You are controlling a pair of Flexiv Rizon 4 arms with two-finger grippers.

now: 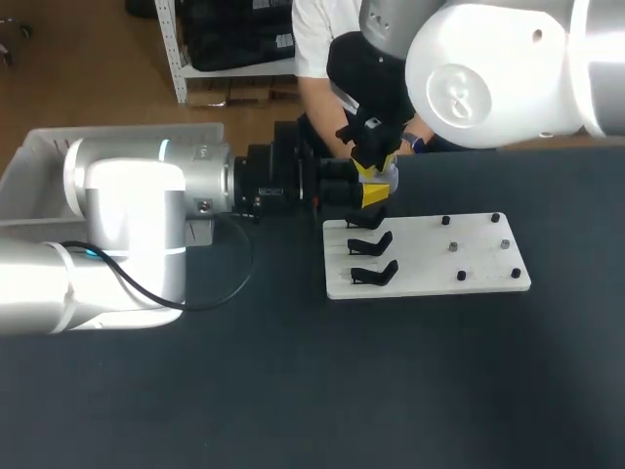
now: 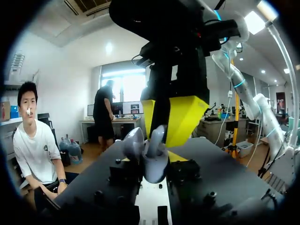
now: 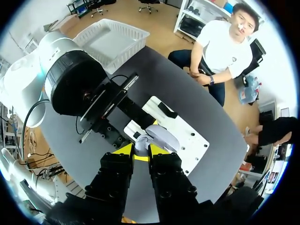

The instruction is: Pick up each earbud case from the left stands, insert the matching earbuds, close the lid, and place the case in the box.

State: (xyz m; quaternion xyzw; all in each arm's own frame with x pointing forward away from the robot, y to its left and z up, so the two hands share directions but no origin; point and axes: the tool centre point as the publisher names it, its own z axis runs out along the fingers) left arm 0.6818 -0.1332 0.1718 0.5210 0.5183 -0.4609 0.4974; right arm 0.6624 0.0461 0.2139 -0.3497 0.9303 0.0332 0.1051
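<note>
While its yellow tips stand pinched almost together on a small pale piece that looks to be an earbud (image 2: 157,137), the right gripper (image 3: 139,151) hangs straight over the open earbud case (image 3: 161,137), fingers pointing down into it. The case is off the table, clamped from two sides by the left gripper (image 2: 152,173), which reaches in level from the left. Its lid is tipped back, so the open mouth faces up at the right arm's fingertips. The pale piece runs roughly upright, in line with the fingers that carry it, and its lower end seems already at or inside the case's mouth; whether it is fully seated cannot be told.

Both grippers meet just beyond the far left corner of the white board (image 1: 430,256), which lies on the dark table (image 1: 293,391). Three black stands (image 1: 371,244) line the board's left edge, near to far, all bare. Small dark pegs (image 1: 460,277) dot its right half; what they carry is too small to tell.

The white box (image 1: 29,161) sits well apart at the far left of the table. That is the left arm's side, so the arm holding the case is also the nearer one for the drop-off once the lid is closed.
</note>
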